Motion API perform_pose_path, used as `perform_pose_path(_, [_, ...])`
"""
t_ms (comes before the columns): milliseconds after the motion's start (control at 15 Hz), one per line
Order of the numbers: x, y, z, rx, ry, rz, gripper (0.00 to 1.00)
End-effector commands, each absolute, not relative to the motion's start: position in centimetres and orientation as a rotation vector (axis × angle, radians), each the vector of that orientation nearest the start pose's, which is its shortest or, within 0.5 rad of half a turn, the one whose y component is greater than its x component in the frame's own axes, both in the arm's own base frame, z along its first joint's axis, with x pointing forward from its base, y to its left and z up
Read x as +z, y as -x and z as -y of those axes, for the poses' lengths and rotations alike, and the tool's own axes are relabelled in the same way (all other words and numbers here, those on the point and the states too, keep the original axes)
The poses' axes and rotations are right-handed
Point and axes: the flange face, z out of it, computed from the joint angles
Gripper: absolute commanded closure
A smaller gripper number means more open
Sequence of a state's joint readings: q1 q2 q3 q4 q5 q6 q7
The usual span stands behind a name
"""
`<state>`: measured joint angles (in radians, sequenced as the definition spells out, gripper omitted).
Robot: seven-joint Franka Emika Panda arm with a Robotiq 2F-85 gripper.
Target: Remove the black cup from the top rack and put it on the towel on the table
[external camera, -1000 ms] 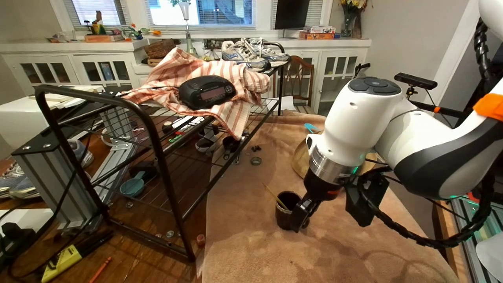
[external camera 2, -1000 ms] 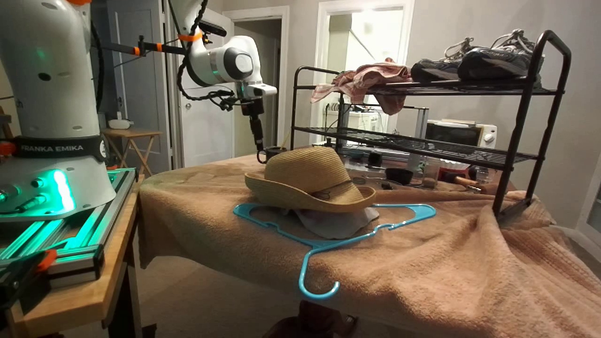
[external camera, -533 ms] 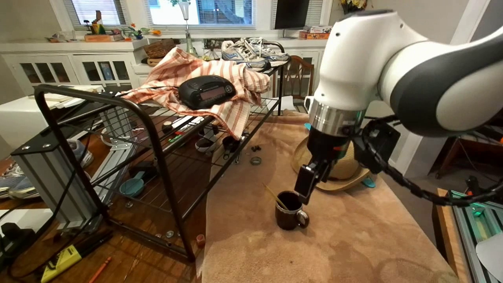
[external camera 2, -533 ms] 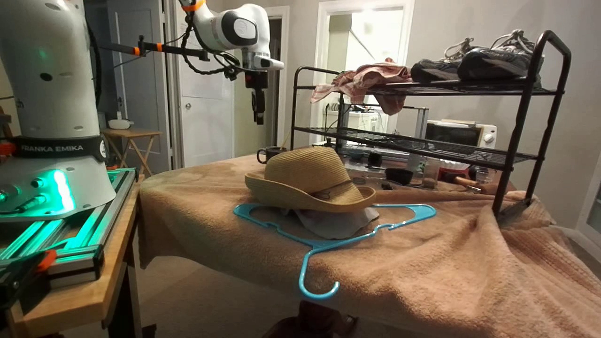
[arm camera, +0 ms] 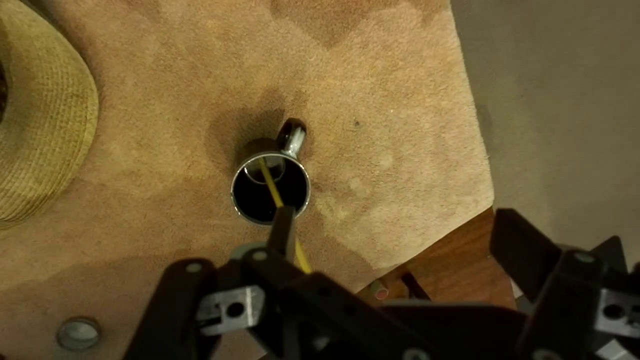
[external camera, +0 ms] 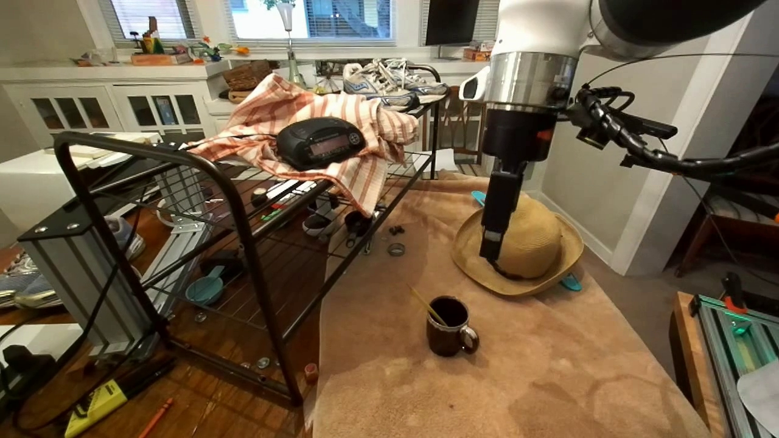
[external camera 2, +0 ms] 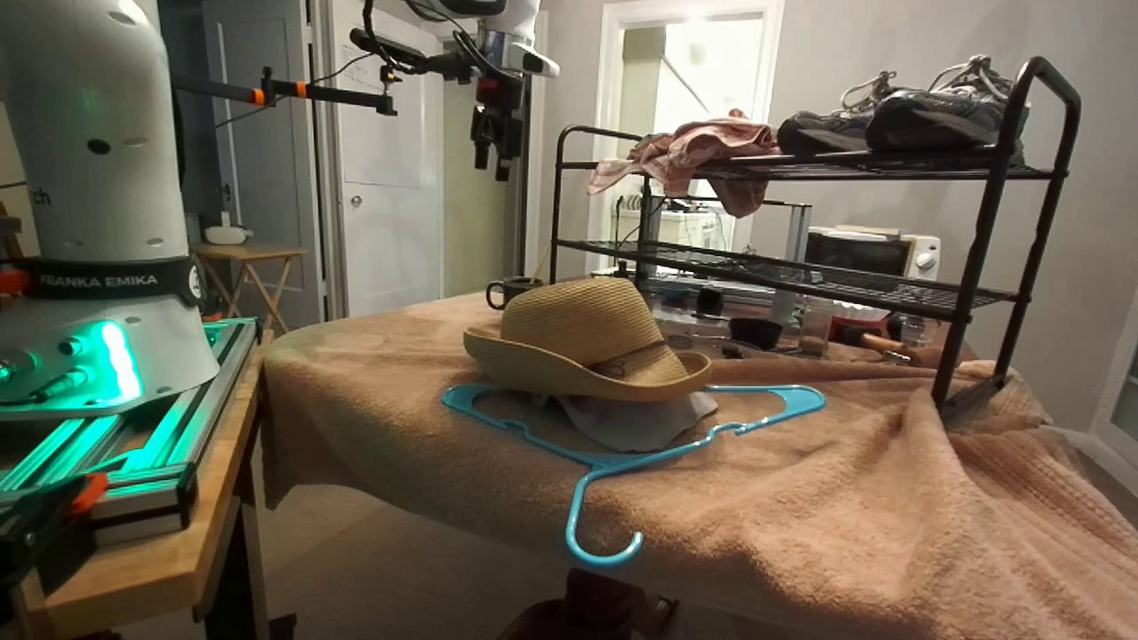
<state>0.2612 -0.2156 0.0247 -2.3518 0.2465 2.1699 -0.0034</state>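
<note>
Wrist view: gripper (arm camera: 394, 220) spread wide, nothing held. Black cup (arm camera: 255, 195) upright on the towel (arm camera: 395, 160), near the straw hat (arm camera: 47, 130) but not touching it. Yellow stick (arm camera: 270, 185) leans out of the cup's mouth; one finger crosses in front of it from this angle, though both exterior views show the fingertips apart from cup and stick. In an exterior view the fingertips hang higher than the hat's crown, with the top rack (external camera 2: 876, 166) standing beyond the hat.

Judgement: cup placed, task about done; step in hand is likely the back-off. To do it well: leave the fingers spread, rise straight first, travel sideways only after. A low swing toward the hat could brush its crown; a dip over the cup could knock the stick and jog the cup. No regrasp seems needed.
</note>
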Motion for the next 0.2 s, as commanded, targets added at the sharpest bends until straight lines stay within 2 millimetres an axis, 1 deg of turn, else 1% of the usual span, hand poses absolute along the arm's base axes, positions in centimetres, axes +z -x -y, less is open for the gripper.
perform_pose_path(0, [42.15, -45.19, -14.05, -0.007, 2.927, 0.237, 0.00])
perform_pose_path(133, [42.08, -45.13, -14.20, -0.004, 2.926, 0.249, 0.00])
